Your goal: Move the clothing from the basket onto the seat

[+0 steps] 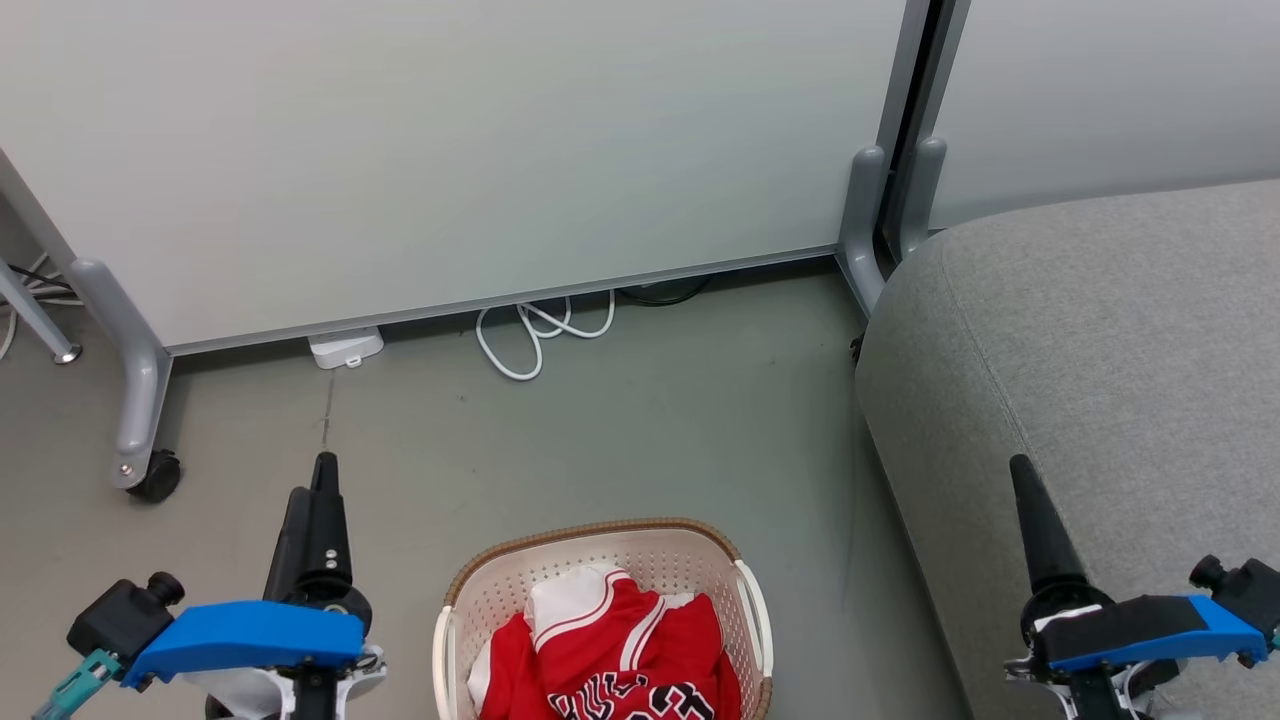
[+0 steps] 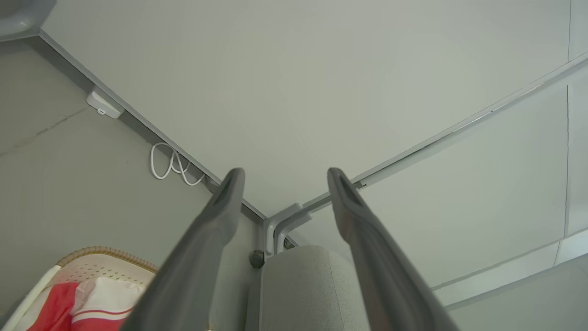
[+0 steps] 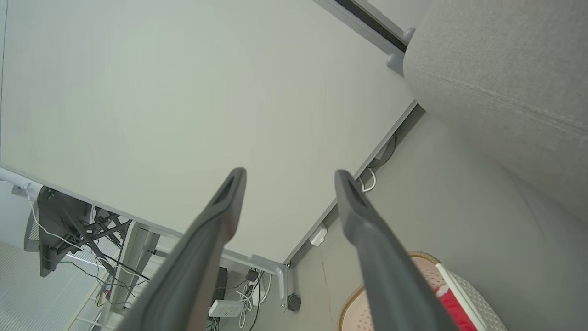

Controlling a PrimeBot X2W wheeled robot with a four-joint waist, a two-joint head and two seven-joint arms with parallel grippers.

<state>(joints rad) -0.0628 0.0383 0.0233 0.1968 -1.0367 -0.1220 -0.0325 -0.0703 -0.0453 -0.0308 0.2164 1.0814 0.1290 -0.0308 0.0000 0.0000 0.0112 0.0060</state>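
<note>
We see the basket (image 1: 752,600) on the floor (image 1: 650,430) at the bottom middle of the head view. It stands just left of the seat (image 1: 1100,330), with a strip of floor between them. The clothing (image 1: 610,650) lies inside the basket: bunched red fabric with white trim and black-and-white lettering, with a white patch on top. It fills the near part of the basket and leaves the far wall bare.

Our left end effector (image 1: 322,472) hovers over the floor to the left of the basket, pointing away from us. It is released: in the left wrist view its two fingers stand well apart with nothing between them. Our right end effector (image 1: 1020,468) hangs over the seat's near edge, right of the basket, likewise released and holding nothing. Both are apart from the basket and the clothing.

Beyond the basket a white cable (image 1: 530,340) loops on the floor at the foot of a pale panel (image 1: 450,150).
</note>
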